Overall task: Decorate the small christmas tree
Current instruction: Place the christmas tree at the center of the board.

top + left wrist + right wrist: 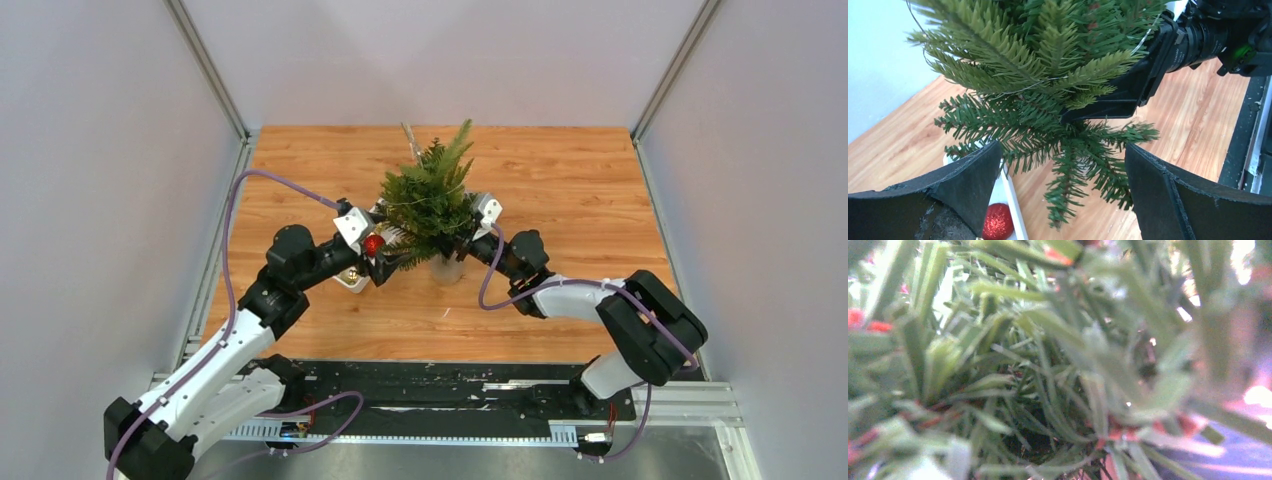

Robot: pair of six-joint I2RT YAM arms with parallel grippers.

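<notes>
Small christmas tree [432, 200] stands mid-way across the wooden surface [560, 180]. Right tool [470, 232] is buried in its branches, probably steadying it, can't tell if it's gripping. Left tool [1063, 165] gapes wide, empty, near the red bauble [998, 221] in the white tray [1015, 210].

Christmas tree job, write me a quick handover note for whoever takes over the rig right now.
Left gripper: open, empty, facing the small christmas tree's lower branches.
Right gripper: buried in the foliage on the opposite side; whether it grips anything cannot be told.
Things: the tree stands on the wooden table; a red glitter bauble lies in the white tray below the left gripper.
Done: a thin wire strand is draped on the branches; no bauble visibly hung.
Left: hang the bauble.
</notes>
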